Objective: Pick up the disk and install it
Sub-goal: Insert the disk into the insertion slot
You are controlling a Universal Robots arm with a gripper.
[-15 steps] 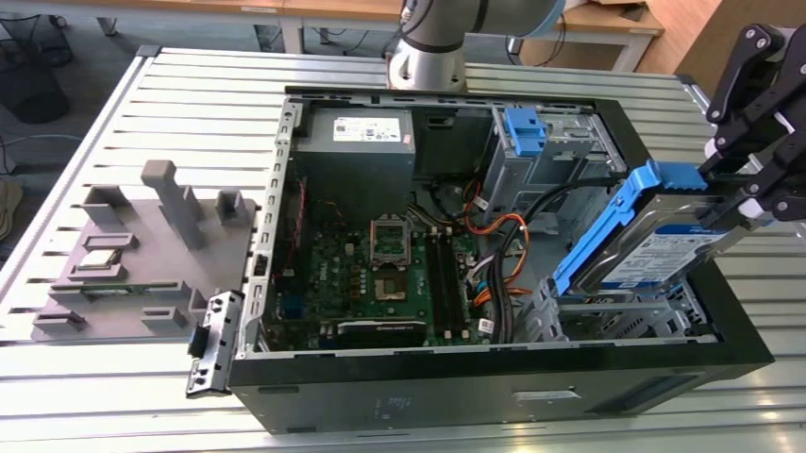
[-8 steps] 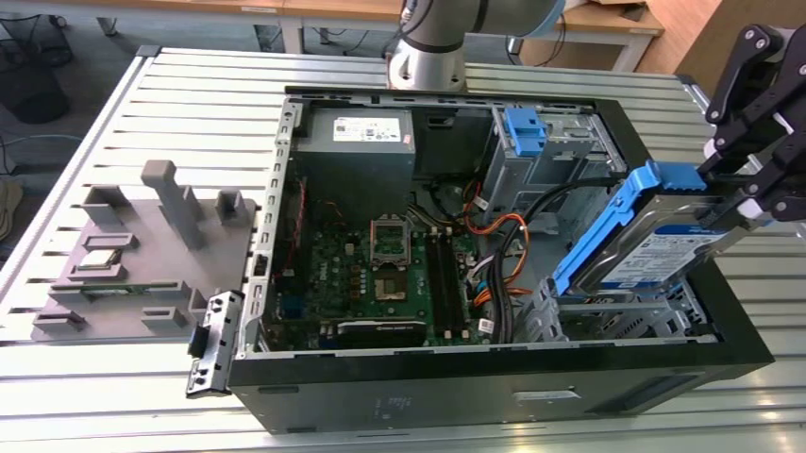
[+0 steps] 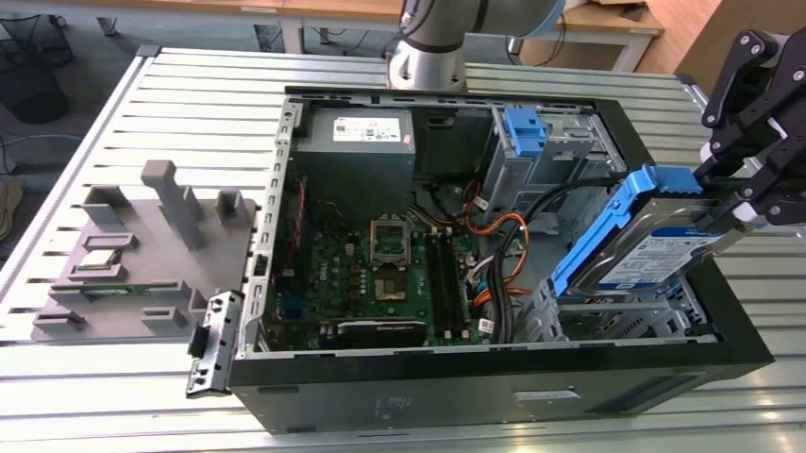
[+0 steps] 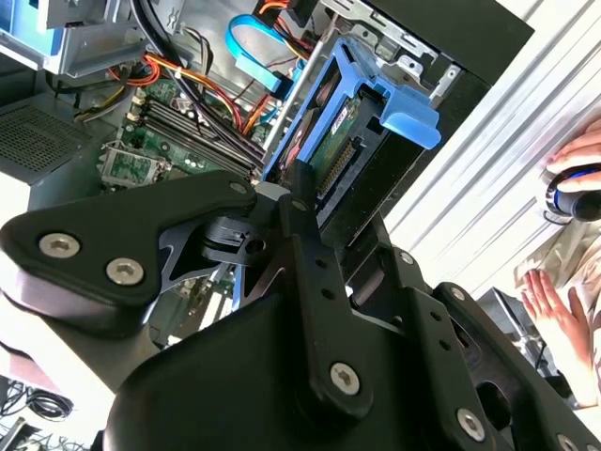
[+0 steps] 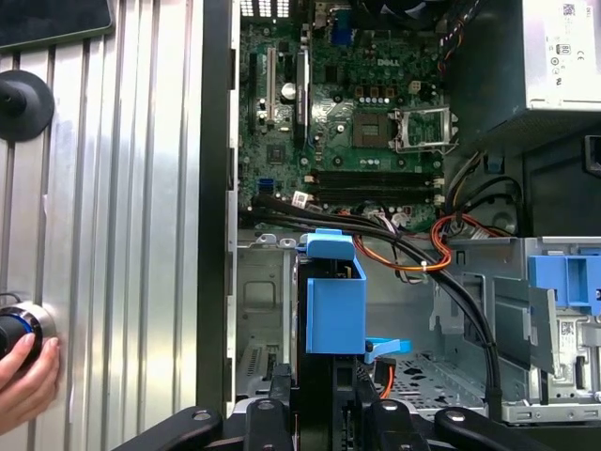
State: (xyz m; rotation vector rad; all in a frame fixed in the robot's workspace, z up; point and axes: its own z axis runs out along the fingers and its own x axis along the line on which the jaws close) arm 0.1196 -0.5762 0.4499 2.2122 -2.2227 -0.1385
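gripper [image 3: 728,200]: clamped on the disk [image 3: 648,262], held tilted above the drive bay [image 3: 617,316] of the case [image 3: 504,363] | exterior view: white label [image 3: 674,247] faces the camera, print unreadable | first wrist view: a hand [image 5: 23,381] on a knob [image 5: 11,324]

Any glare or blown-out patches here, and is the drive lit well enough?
Second wrist view: the slatted metal table is washed out near white, yet the silver hard drive in its blue plastic carrier is in shadow. Exterior view: soft reflections streak the table's near edge. First wrist view: even light, no glare.
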